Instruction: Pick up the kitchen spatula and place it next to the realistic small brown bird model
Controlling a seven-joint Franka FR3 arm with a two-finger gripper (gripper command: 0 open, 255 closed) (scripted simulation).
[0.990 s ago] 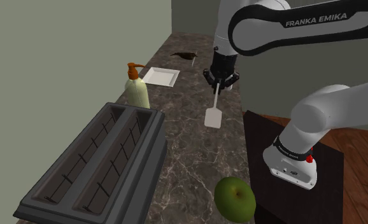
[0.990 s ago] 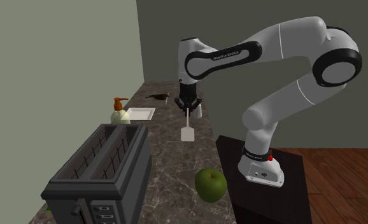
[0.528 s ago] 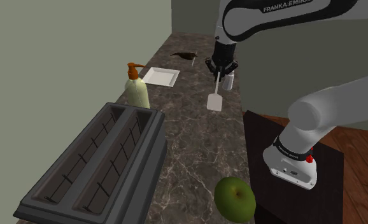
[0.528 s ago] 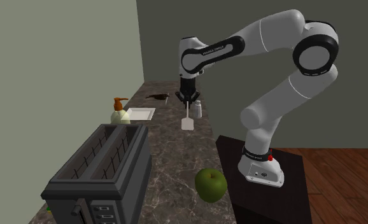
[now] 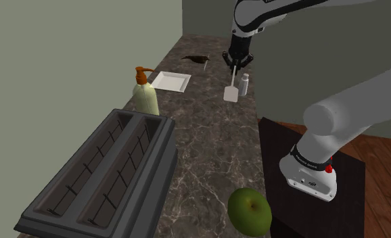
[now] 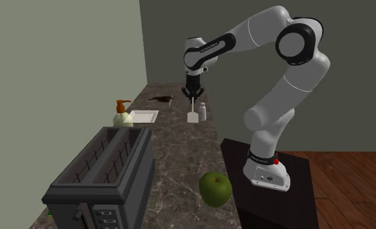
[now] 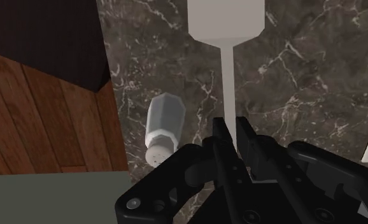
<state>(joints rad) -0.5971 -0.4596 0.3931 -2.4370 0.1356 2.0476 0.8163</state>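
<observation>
Upper centre of the shoulder view, the tool [image 5: 234, 67] clamps the white spatula [image 5: 231, 94] by its handle, blade over the tabletop [image 5: 208, 142]; carrying step, I judge; next, lower it beside the brown bird [image 5: 198, 59] at upper left.

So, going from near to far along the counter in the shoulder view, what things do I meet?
green apple → soap dispenser → white plate → brown bird

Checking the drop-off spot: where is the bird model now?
In the shoulder view the dark bird model sits at the far end of the counter, just beyond the white square plate, left of the gripper.
</observation>
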